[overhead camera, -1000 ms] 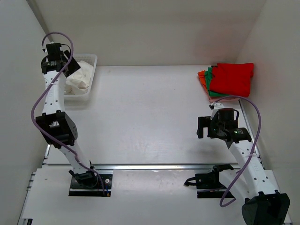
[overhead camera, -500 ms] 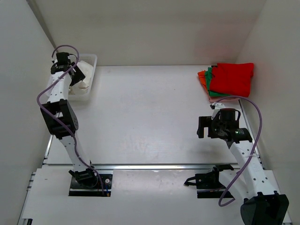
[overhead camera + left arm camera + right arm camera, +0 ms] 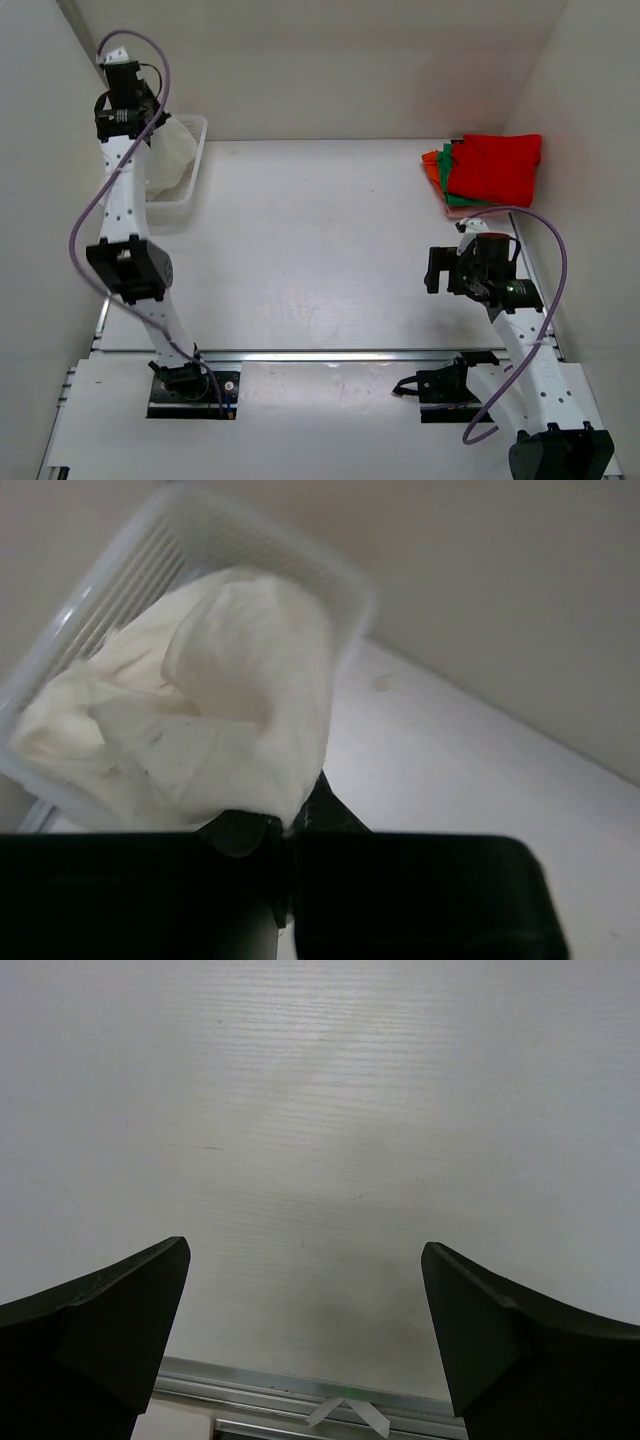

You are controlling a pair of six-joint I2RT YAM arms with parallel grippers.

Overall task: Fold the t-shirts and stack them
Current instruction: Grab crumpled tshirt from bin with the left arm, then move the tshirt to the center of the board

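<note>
White t-shirt [image 3: 215, 695] gripped at far left corner of surface [image 3: 320, 240]; several shirts stacked at far right corner.
White t-shirt hangs bunched from the left gripper [image 3: 285, 825], lower part still in the mesh basket [image 3: 300, 565]. Red t-shirt [image 3: 498, 165] lies folded on top of green t-shirt [image 3: 447, 160] and orange t-shirt [image 3: 432, 166]. Left gripper pinched tight on white cloth. Right gripper [image 3: 305, 1310] spread wide above bare surface near right edge, holding nothing.

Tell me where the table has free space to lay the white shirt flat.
The wide middle of the table, between the basket and the folded shirts, is bare. The right gripper hovers at its right side. Both far corners are crowded.
</note>
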